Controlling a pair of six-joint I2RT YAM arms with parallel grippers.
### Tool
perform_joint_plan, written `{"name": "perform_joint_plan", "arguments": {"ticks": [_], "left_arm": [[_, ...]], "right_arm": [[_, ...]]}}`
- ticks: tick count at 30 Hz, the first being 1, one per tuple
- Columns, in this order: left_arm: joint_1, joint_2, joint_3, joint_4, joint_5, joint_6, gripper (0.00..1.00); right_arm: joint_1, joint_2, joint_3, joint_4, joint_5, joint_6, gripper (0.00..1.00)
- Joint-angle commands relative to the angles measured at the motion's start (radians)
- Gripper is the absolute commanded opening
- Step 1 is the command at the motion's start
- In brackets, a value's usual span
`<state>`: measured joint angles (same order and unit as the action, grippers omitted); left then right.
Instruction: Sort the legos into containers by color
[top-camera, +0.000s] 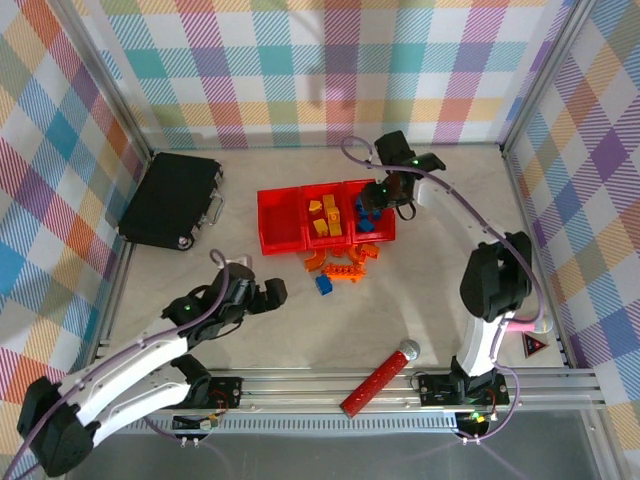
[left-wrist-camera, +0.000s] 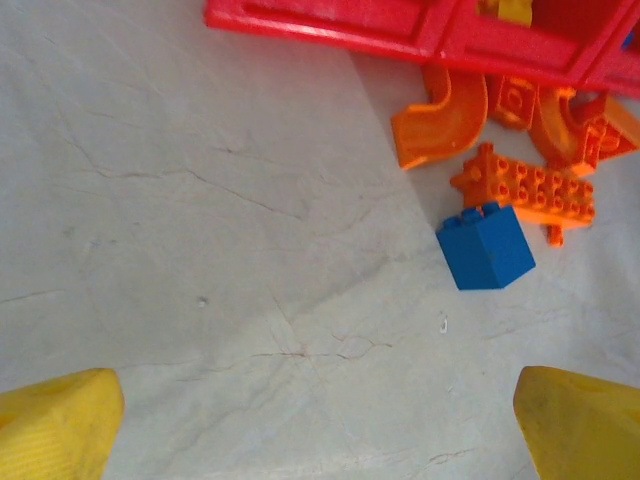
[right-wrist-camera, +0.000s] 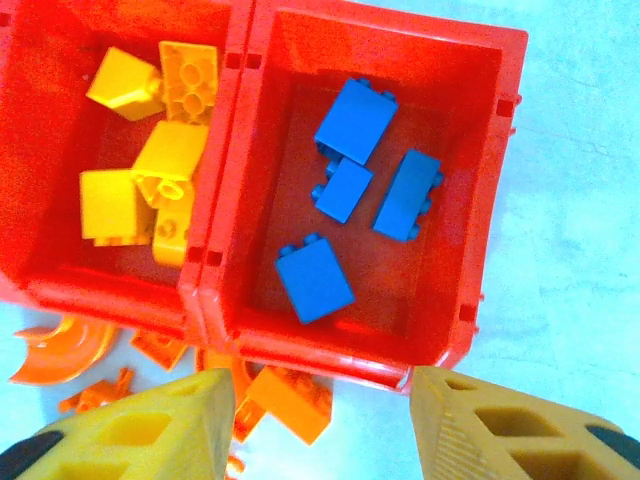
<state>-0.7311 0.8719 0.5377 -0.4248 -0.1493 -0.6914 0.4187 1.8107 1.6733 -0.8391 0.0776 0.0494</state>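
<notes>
I'm holding the left gripper (left-wrist-camera: 320, 415) wide open on the near side of the containers (top-camera: 262, 222). The stray blue lego (left-wrist-camera: 486, 247) is lying ahead and right of its jaws, right against the orange legos (left-wrist-camera: 525, 190); it's blocky, with no real long axis. The right gripper (right-wrist-camera: 320, 378) is hovering over the containers' right end, jaws apart and empty, so I'm guessing left is nearer.

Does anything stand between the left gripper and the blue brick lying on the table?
Nothing visible does. Only bare pale table lies between the open left gripper and the small blue plastic brick. The orange plastic bricks sit beyond it.
</notes>
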Motion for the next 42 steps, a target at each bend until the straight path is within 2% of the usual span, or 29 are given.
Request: {"name": "perform_joint_plan", "arguments": {"ticks": [1, 11, 20, 26, 32, 35, 38, 39, 42], "left_arm": [[-0.051, 0.1, 0.062, 0.058, -0.025, 0.004, 1.0], [-0.169, 0.466, 0.274, 0.054, -0.075, -0.042, 1.0], [-0.192, 0.746, 0.526, -0.088, -0.093, -0.128, 1.0], [-0.192, 0.874, 0.621, -0.129, -0.063, -0.155, 0.89], [-0.192, 0.935, 0.668, -0.148, -0.085, -0.172, 0.86], [-0.192, 0.928, 0.675, -0.15, -0.105, -0.173, 0.88], [-0.192, 0.875, 0.642, -0.099, -0.11, -0.156, 0.92], [-0.192, 0.846, 0.62, -0.071, -0.111, -0.144, 0.99], [-0.192, 0.737, 0.543, -0.006, -0.14, -0.12, 1.0]], "right_arm": [[-0.006, -0.074, -0.099, 0.044, -0.058, 0.047, 0.51], [-0.006, -0.319, -0.458, 0.142, -0.092, 0.122, 0.53], [-0.006, -0.526, -0.631, 0.162, -0.063, 0.164, 0.53], [-0.005, -0.641, -0.709, 0.18, -0.062, 0.174, 0.55], [-0.007, -0.654, -0.743, 0.179, -0.074, 0.176, 0.55], [-0.006, -0.652, -0.754, 0.191, -0.113, 0.171, 0.55], [-0.006, -0.645, -0.756, 0.198, -0.17, 0.171, 0.56], [-0.006, -0.641, -0.753, 0.198, -0.192, 0.177, 0.57], [-0.005, -0.621, -0.74, 0.201, -0.253, 0.204, 0.58]]}}
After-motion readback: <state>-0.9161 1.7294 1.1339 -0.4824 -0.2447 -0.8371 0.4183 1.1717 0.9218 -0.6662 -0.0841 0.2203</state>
